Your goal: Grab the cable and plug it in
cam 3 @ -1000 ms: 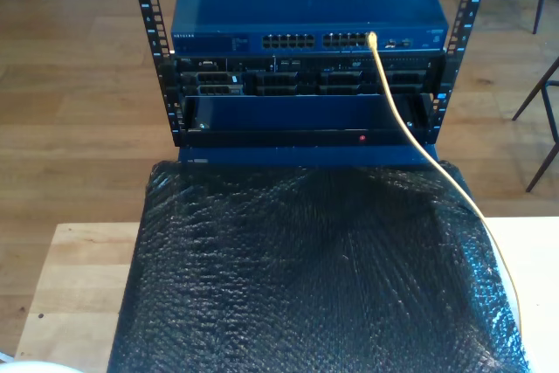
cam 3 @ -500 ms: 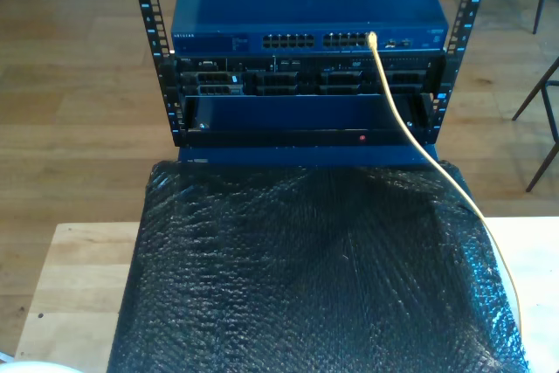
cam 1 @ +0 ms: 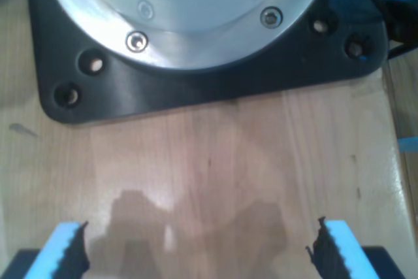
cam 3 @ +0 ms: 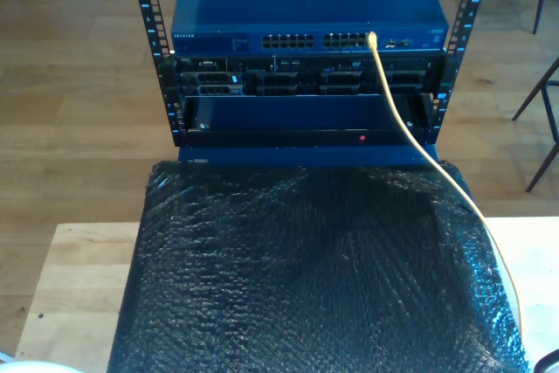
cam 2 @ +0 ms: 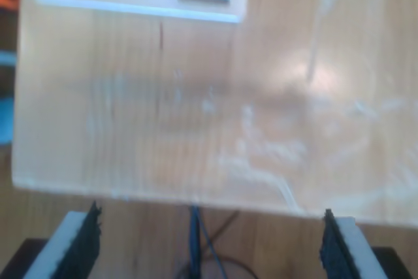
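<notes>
The long thin yellow network cable (cam 3: 410,133) already sits with its tip at a port near the exterior view's right end of the upper row on the flat dark blue network switch (cam 3: 306,6), which rests on top of the black metal rack (cam 3: 157,50). From that port the cable's long axis runs down and toward the exterior view's right, crossing the front of the rack, then passing over the crinkled black plastic sheet (cam 3: 306,277) and leaving past the light wooden table (cam 3: 74,286) at the lower right of that view. Judged from this, the plug looks seated, so little of the task seems left. My first gripper (cam 1: 196,253) hangs with its two blue-edged jaws spread wide apart and nothing between them, above bare pale wood just beside a black square base plate (cam 1: 215,89) carrying a round silver metal flange (cam 1: 189,11). My second gripper (cam 2: 209,246) is likewise spread wide and empty, over a pale wooden board (cam 2: 196,109) with thin dark wires (cam 2: 199,240) near the board's edge. No yellow cable lies between or beside either pair of jaws in the wrist views, so I cannot tell which way it lies from them, nor which arm is nearer. By count: one yellow cable, one switch, one rack, one black sheet, two grippers, each with two jaws.
</notes>
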Robot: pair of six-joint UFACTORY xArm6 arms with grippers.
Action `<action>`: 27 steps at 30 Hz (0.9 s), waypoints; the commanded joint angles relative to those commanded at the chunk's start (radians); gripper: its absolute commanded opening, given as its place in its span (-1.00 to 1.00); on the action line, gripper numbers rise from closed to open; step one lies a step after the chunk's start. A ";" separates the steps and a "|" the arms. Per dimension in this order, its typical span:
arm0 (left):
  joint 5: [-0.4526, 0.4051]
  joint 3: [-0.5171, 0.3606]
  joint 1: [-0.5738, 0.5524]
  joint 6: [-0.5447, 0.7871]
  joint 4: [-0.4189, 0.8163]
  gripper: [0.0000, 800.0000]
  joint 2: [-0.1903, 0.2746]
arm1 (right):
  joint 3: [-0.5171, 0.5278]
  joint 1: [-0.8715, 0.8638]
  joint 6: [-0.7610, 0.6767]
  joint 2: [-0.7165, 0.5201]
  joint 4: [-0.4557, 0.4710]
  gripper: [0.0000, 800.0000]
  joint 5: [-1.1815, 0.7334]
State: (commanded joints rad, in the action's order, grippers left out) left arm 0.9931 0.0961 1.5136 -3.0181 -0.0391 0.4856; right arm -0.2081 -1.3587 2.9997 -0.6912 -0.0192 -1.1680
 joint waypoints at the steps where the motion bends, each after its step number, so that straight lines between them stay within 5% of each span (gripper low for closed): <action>1: 0.000 0.000 0.000 0.002 0.000 1.00 0.000 | 0.012 0.000 0.000 0.003 0.000 0.99 0.020; 14: 0.000 0.002 0.000 0.002 0.000 1.00 0.000 | 0.173 -0.018 0.043 0.003 0.008 0.99 0.264; 27: 0.000 0.002 0.000 0.000 0.000 1.00 0.000 | 0.226 -0.094 0.130 0.002 0.000 0.99 0.344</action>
State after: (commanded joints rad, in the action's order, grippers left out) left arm 0.9931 0.0976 1.5136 -3.0181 -0.0391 0.4856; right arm 0.0175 -1.4523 3.1301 -0.6897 -0.0192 -0.8243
